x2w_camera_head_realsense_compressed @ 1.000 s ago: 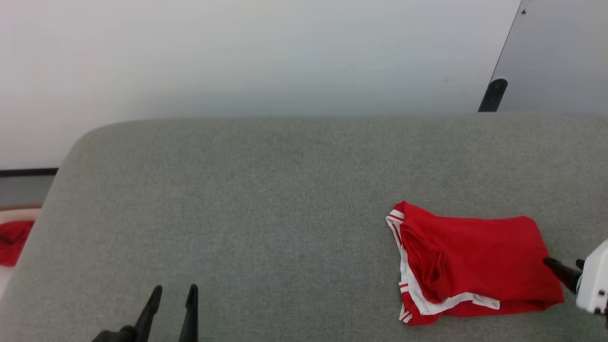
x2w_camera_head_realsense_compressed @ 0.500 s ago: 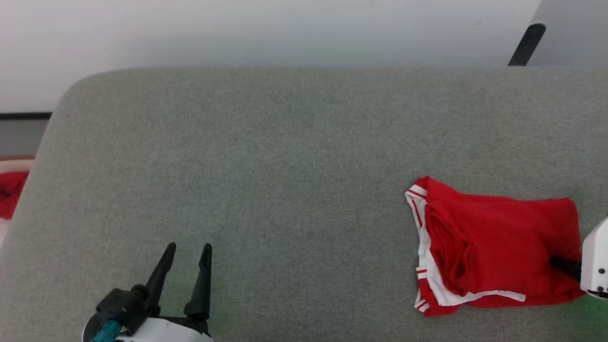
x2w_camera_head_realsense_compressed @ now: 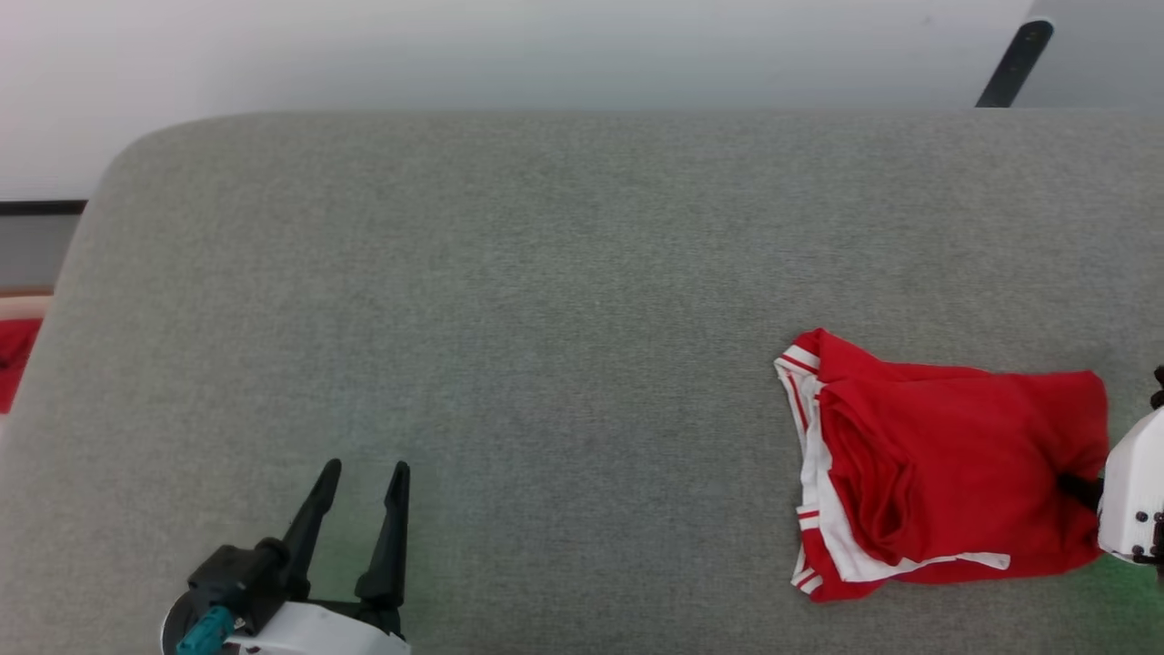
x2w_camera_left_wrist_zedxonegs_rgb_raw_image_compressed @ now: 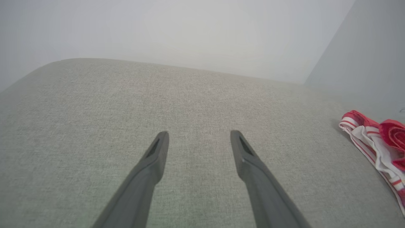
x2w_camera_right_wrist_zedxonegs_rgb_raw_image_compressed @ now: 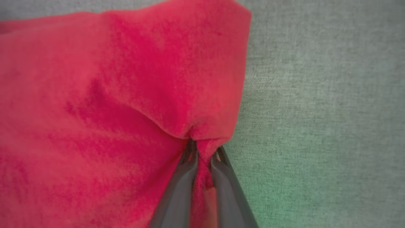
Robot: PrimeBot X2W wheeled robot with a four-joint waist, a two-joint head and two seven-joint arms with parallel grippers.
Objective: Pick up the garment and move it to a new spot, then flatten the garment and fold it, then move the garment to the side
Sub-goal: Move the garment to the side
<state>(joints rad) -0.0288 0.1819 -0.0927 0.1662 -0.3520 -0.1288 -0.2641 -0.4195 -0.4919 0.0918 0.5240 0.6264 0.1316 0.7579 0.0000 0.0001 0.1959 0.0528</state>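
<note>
The garment (x2w_camera_head_realsense_compressed: 946, 468) is a folded red jersey with white, red-striped trim along its left edge, lying at the right of the grey cushion (x2w_camera_head_realsense_compressed: 546, 318). Its striped edge reaches into the left wrist view as the garment (x2w_camera_left_wrist_zedxonegs_rgb_raw_image_compressed: 376, 139). My right gripper (x2w_camera_head_realsense_compressed: 1078, 488) comes in from the right edge and is shut on the garment's right side. The right wrist view shows a pinch of red cloth (x2w_camera_right_wrist_zedxonegs_rgb_raw_image_compressed: 202, 148) bunched between the two fingertips of the right gripper (x2w_camera_right_wrist_zedxonegs_rgb_raw_image_compressed: 204, 152). My left gripper (x2w_camera_head_realsense_compressed: 364, 478) stands open at the lower left, over bare cushion, and in its own view the left gripper (x2w_camera_left_wrist_zedxonegs_rgb_raw_image_compressed: 199, 137) has nothing between its fingers.
A plain red cloth (x2w_camera_head_realsense_compressed: 14, 359) lies beyond the cushion's left edge. A dark leg (x2w_camera_head_realsense_compressed: 1014, 64) slants at the top right against the pale wall. The cushion's rounded far-left corner (x2w_camera_head_realsense_compressed: 136, 150) and its back edge are in view.
My right gripper has shut on the garment's right side, pinching a fold of cloth. The head camera has tilted down, shifting the whole picture. The left gripper stays open.
</note>
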